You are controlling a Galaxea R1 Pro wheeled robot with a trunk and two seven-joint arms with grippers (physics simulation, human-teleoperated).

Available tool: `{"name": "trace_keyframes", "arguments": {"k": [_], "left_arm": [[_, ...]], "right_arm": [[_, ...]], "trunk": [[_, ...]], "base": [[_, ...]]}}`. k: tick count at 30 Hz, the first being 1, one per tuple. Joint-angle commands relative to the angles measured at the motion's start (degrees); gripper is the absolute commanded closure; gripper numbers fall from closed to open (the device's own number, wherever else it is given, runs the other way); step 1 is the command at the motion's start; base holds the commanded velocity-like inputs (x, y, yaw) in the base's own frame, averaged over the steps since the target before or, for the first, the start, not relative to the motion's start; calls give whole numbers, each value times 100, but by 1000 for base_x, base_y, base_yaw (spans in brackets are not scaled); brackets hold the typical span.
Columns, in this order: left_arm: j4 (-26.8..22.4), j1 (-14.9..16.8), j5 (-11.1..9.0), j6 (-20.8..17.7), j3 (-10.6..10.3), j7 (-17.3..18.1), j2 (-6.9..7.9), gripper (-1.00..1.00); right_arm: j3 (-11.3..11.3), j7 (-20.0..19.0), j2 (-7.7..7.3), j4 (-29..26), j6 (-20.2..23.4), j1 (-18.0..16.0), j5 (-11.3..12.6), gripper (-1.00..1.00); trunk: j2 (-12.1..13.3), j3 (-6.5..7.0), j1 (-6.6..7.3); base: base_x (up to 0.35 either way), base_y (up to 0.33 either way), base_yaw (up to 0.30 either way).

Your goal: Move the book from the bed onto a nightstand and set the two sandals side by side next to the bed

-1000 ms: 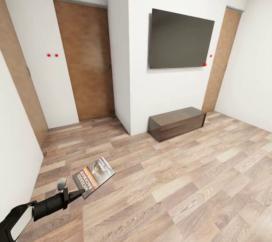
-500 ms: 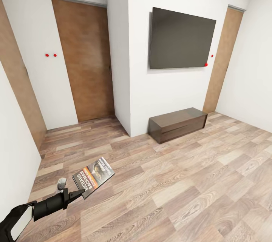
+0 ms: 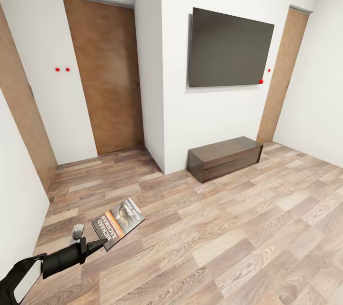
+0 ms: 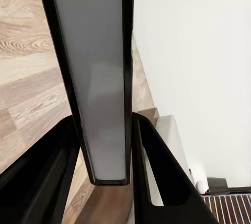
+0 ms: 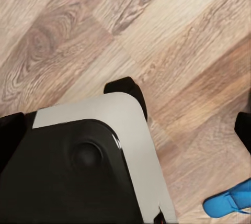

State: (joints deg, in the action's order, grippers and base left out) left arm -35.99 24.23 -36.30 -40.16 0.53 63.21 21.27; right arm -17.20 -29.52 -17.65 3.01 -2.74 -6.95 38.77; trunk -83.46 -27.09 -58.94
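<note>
The book [image 3: 118, 222] is pinched at its near corner by the left gripper [image 3: 99, 244], held cover-up above the wood-plank floor [image 3: 228, 229], its long axis running away from the gripper toward the television wall. In the left wrist view the fingers [image 4: 157, 182] clamp its edge. I cannot tell how the right gripper stands; a blue sandal [image 5: 230, 202] lies on the floor. Beyond, a dark bench [image 3: 225, 157] sits against the white wall under a television [image 3: 229, 49].

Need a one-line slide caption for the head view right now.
Left gripper carries the book over the wood-plank floor, facing a wall-mounted TV, a low dark bench and brown doors.
</note>
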Motion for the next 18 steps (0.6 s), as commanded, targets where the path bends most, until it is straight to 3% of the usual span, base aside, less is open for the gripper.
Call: {"name": "trace_keyframes", "arguments": {"k": [1, 12, 18], "left_arm": [[1, 3, -26, -45, 1, 6, 1, 100], [1, 4, -26, -40, 0, 3, -10, 100], [-3, 4, -26, -37, 0, 0, -38, 100]], "right_arm": [[-47, -35, 10, 24, -22, -4, 45, -100], [-67, -35, 65, 16, 16, 26, 43, -100], [-68, -30, 108, 16, 20, 27, 43, -100]], "trunk": [[-3, -6, -1], [-3, -6, -1], [-3, -6, -1]], "base": [[105, 0, 0], [105, 0, -3], [105, 0, -99]]}}
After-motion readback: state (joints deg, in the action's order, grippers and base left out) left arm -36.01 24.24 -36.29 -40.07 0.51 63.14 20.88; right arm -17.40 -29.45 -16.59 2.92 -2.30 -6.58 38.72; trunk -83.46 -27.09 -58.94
